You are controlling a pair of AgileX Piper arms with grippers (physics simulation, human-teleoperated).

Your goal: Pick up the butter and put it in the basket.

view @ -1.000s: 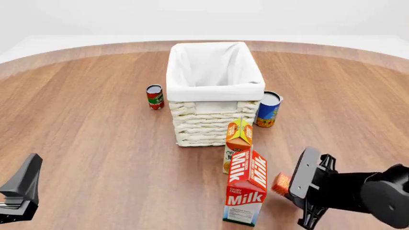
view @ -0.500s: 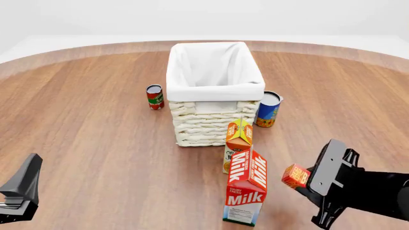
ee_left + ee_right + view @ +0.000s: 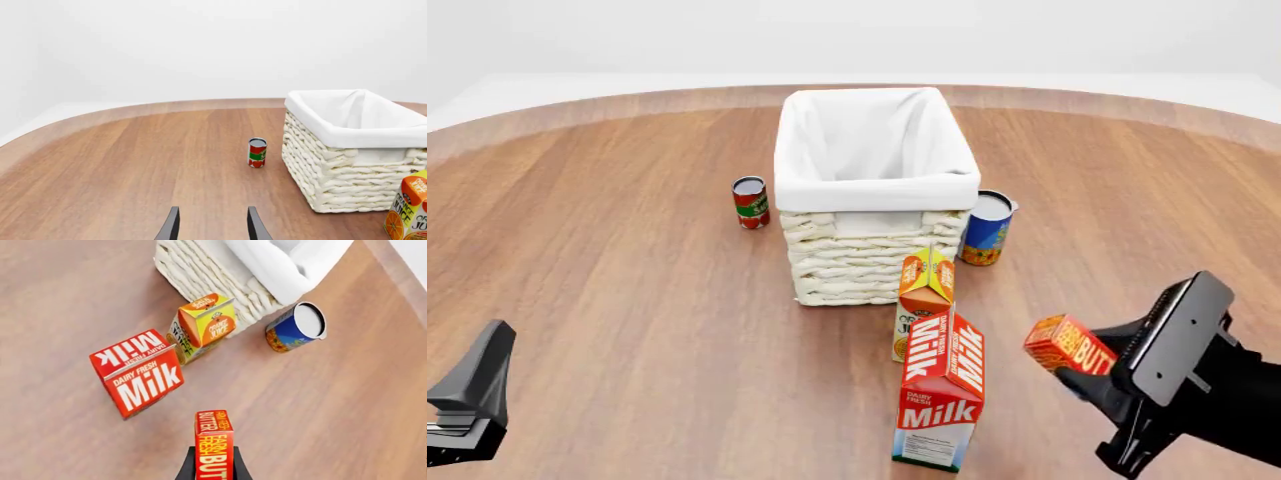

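The right gripper (image 3: pixel 1084 372) was clamped on the butter (image 3: pixel 1069 344), clear of the table beside the milk (image 3: pixel 942 392), short of the basket (image 3: pixel 874 190); small, stiff, probably light, best pinched across its flat faces; the left gripper (image 3: pixel 211 227) stood apart, empty.

A broad round table of warm reddish-brown wood planks (image 3: pixel 627 250) fills nearly everything in front of me, its grain running from six o'clock toward twelve. A darker wooden band edges its curved far rim from nine round to three o'clock. Beyond it lie a plain white floor (image 3: pixel 507 90) and a bare white wall (image 3: pixel 200 45), evenly and softly lit.
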